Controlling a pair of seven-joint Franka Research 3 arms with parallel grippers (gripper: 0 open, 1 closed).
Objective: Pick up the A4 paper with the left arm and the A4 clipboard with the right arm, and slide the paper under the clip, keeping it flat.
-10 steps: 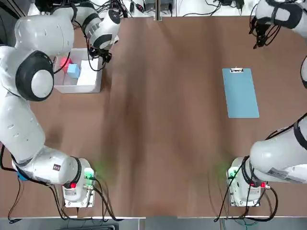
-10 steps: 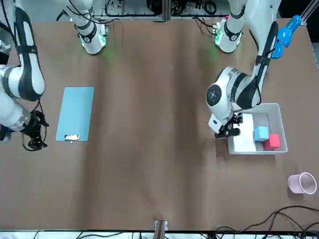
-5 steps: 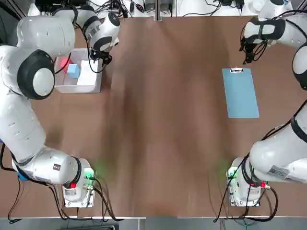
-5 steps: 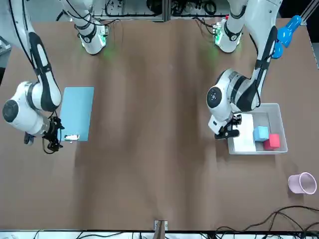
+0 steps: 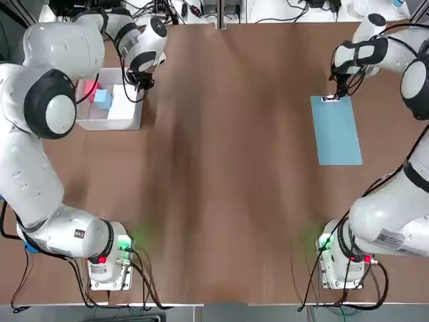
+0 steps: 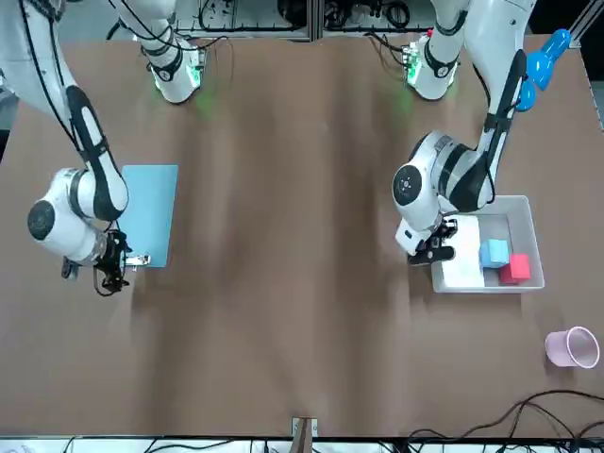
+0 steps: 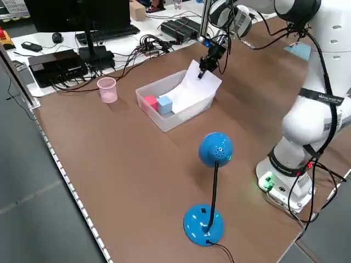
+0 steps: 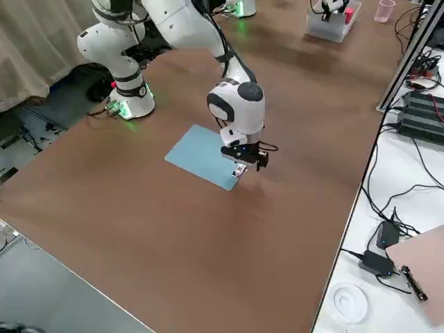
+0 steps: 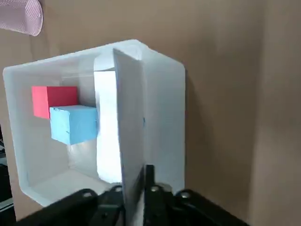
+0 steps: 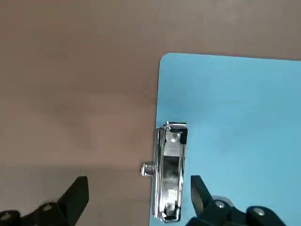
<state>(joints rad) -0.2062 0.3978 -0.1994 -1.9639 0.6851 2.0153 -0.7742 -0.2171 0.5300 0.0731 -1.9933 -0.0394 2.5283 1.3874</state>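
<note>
The A4 paper [image 9: 123, 117] stands on edge, rising out of the clear bin [image 9: 162, 108] over its wall. My left gripper [image 9: 133, 186] is shut on the sheet's edge and shows by the bin [image 5: 107, 122] as the left gripper [image 5: 137, 82]. The light-blue A4 clipboard [image 5: 336, 131] lies flat on the right side of the table, with the clip [image 5: 330, 98] at its far short edge. My right gripper [image 10: 138, 202] hovers open just above the clip [image 10: 170, 169], one finger over bare table and the other over the board; it also appears as the right gripper [image 6: 111, 274].
A red block [image 9: 52, 98] and a blue block [image 9: 73, 123] sit inside the bin. A pink cup [image 6: 573, 347] stands beyond it. A blue desk lamp [image 7: 211, 192] is near the left arm's base. The far table edge runs well beyond the clip.
My right arm has come down over the clipboard's clip. The left gripper has stayed at the bin with the paper.
</note>
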